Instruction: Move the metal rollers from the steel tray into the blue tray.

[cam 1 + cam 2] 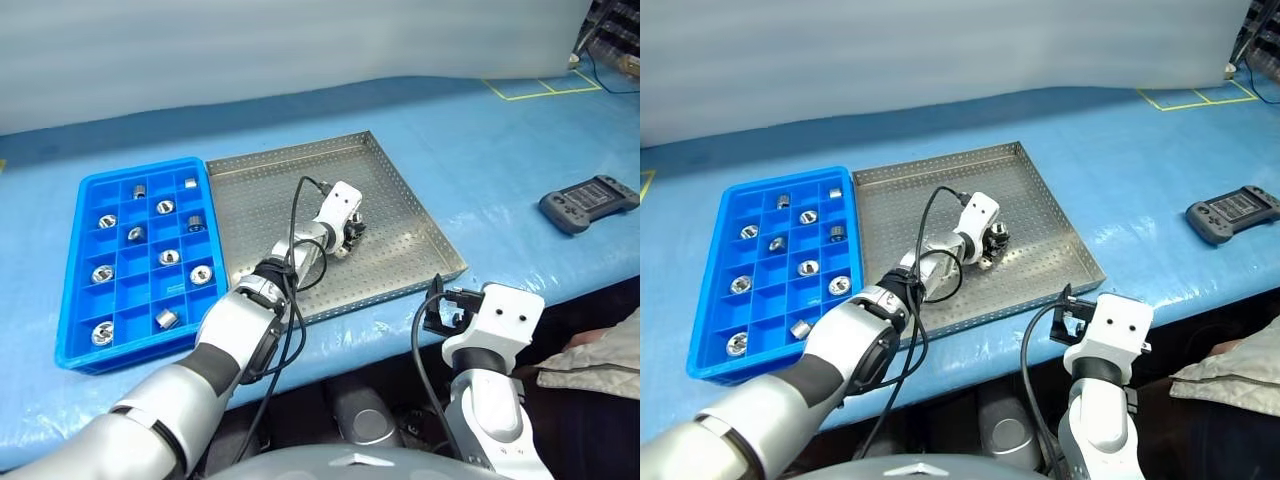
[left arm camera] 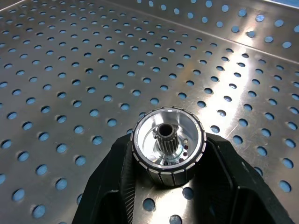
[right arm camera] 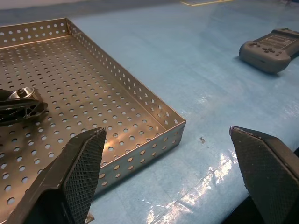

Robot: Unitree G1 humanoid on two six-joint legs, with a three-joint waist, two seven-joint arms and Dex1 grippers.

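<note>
Left eye: left gripper [image 1: 352,233] reaches into the steel tray [image 1: 400,190], clenched on a roller [image 1: 353,231] near tray centre; blue tray [image 1: 88,190] lies just beside the steel tray on the robot's left, several rollers already sitting one per cell, plenty of cells free, so the carry looks to be sideways to the left; right gripper [image 1: 442,305] hangs off the tray's near right corner, well apart from the roller, so left arm is clearly the nearer; grey controller [image 1: 588,204] far right on the blue table [image 1: 480,130], not in the way. Right eye: same layout, left gripper [image 1: 992,243] down at the tray floor with the roller at its tips, right gripper [image 1: 1068,313] idle by the near rim. Left wrist: roller [image 2: 168,145] sits squarely between the two black fingers [image 2: 108,186], pressed on both sides, axis standing roughly upright with the toothed bore facing up, base at or just above the perforated floor, cannot tell which. Right wrist: right gripper [image 3: 170,172] spread wide and empty, looking over the tray's corner; left fingers [image 3: 21,111] with the roller [image 3: 21,94] show at the edge. Judgement: grasp looks made, lift then swing left to a free cell; risk is the smooth round roller slipping or tipping in the pinch
</note>
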